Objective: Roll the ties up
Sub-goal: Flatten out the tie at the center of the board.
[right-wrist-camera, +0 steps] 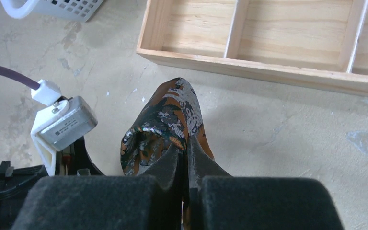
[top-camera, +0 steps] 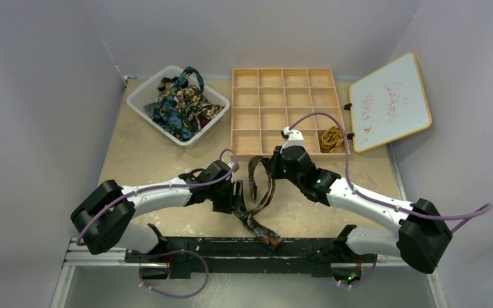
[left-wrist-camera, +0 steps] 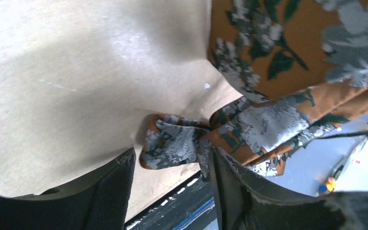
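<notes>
A dark brown tie (top-camera: pixel 261 196) with orange-grey blotches lies looped on the table between the arms, its wide end near the front edge. My right gripper (top-camera: pixel 271 167) is shut on one fold of it; the right wrist view shows the fabric (right-wrist-camera: pixel 165 125) pinched at the fingertips (right-wrist-camera: pixel 187 149), bulging out in a loop. My left gripper (top-camera: pixel 235 196) is open at the tie's left side. In the left wrist view a folded end of the tie (left-wrist-camera: pixel 172 143) lies between the spread fingers (left-wrist-camera: pixel 112 189), the gripper (left-wrist-camera: pixel 172 165) low over the table.
A white basket (top-camera: pixel 142 96) at the back left holds several more tangled ties (top-camera: pixel 180 101). A wooden compartment tray (top-camera: pixel 289 77) stands at the back centre, with a gold-yellow coil of cord (top-camera: pixel 331 137) in its near right cell. A whiteboard lid (top-camera: pixel 390 101) lies on the right.
</notes>
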{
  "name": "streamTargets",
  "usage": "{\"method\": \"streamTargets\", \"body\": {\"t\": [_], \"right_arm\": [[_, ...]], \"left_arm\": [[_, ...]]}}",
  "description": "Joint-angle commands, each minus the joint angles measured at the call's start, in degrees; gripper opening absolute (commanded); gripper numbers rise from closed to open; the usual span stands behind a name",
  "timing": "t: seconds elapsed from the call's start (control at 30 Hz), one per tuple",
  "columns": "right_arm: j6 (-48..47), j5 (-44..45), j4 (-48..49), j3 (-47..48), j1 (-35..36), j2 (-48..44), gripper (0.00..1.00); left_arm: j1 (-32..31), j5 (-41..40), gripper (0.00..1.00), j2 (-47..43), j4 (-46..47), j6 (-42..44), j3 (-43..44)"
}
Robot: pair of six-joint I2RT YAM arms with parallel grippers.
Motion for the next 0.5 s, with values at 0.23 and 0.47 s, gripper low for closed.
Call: {"method": "streamTargets", "body": {"t": [0.23, 0.47], "right_arm": [[7.80, 0.46, -3.89, -0.63, -8.96, -8.97, 0.00], [11.05, 1.42, -8.02, -0.40, -17.91, -20.51, 0.00]], "left_arm": [[0.76, 6.72, 0.00, 3.82, 6.11, 4.93, 3.92], [11.46, 1.82, 0.00, -13.00, -2.03, 4.75, 4.38]]}}
